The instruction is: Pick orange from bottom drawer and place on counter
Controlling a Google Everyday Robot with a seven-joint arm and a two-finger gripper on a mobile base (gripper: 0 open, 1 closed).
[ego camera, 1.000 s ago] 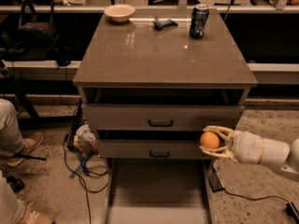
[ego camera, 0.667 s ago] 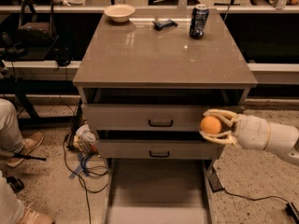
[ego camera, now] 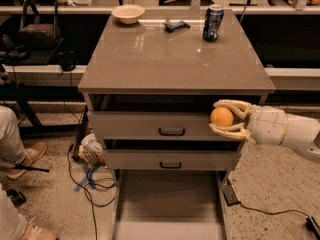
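On the worktop (ego camera: pixel 150 59), bowl (ego camera: pixel 128 13) back left, can (ego camera: pixel 212 23) back right; below its front edge, at right, the tool (ego camera: pixel 215 117) clasps the orange (ego camera: pixel 222 118).

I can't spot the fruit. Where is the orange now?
The orange is gripped in the robot's hand at the camera view's right, in front of the top drawer, just below the counter.

speckled terrazzo floor (ego camera: pixel 270 184), tangled cables (ego camera: pixel 92 179) at left, black power brick (ego camera: pixel 231 194) at right, long pale shelf (ego camera: pixel 50 9) behind, dark space beneath, warm dim light
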